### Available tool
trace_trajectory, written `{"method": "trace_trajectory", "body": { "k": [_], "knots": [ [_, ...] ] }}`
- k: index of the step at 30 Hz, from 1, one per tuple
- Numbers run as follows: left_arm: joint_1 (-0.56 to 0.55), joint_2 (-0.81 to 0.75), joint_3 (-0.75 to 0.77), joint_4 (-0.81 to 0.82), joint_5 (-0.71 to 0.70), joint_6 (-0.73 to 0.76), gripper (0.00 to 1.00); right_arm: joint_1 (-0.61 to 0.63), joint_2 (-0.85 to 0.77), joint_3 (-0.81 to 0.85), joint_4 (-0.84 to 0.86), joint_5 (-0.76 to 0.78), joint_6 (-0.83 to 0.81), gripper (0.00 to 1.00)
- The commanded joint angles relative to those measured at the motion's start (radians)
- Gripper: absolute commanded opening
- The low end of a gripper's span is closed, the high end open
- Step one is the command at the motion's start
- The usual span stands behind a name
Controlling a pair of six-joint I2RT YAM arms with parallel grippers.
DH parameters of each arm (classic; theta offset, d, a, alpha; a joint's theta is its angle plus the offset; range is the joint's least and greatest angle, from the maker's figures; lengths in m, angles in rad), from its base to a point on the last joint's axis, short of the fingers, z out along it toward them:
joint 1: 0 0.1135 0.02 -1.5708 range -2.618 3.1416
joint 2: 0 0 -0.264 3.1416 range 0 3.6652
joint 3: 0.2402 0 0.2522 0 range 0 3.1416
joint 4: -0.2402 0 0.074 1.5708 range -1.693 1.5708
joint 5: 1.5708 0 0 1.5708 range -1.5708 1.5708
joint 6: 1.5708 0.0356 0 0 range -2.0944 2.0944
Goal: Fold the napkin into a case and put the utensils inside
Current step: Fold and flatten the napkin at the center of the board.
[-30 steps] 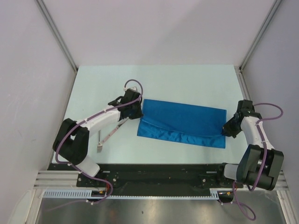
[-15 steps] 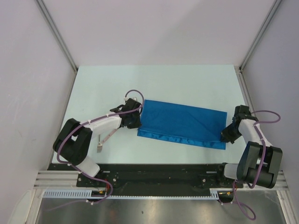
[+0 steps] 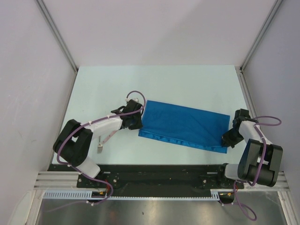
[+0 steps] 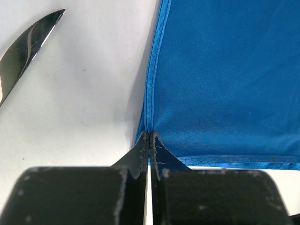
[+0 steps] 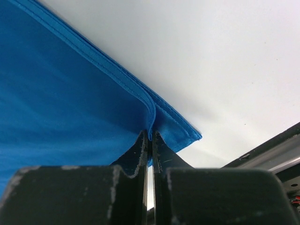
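The royal-blue napkin (image 3: 183,124) lies folded into a wide oblong across the table's middle. My left gripper (image 3: 138,123) is shut on its left hem, which shows pinched between the jaws in the left wrist view (image 4: 149,135). My right gripper (image 3: 228,139) is shut on the napkin's near right corner, where the folded hem (image 5: 151,112) runs into the closed jaws. The utensils (image 3: 107,138) lie on the table left of the napkin, partly under my left arm. A serrated knife blade (image 4: 28,44) shows in the left wrist view.
The pale table (image 3: 159,84) has grey walls on three sides. A black rail (image 3: 159,171) with the arm bases runs along the near edge.
Both grippers have drawn the napkin's top layer toward the near edge, flattening the fold. The right gripper moved slightly nearer; the left gripper shifted slightly nearer.
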Motion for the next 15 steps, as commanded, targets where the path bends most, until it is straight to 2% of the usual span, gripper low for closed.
{"method": "trace_trajectory", "body": {
  "k": [1, 8, 15],
  "knots": [
    [-0.007, -0.015, -0.012, 0.012, -0.019, -0.009, 0.00, -0.009, 0.003, -0.010, 0.018, 0.040, 0.027, 0.00],
    [-0.018, -0.047, -0.045, 0.005, -0.021, -0.020, 0.00, -0.009, -0.004, -0.015, 0.023, 0.046, 0.026, 0.00],
    [-0.033, -0.090, -0.055, -0.007, -0.030, -0.027, 0.00, -0.004, -0.102, 0.005, -0.044, 0.076, 0.050, 0.00]
  ]
}}
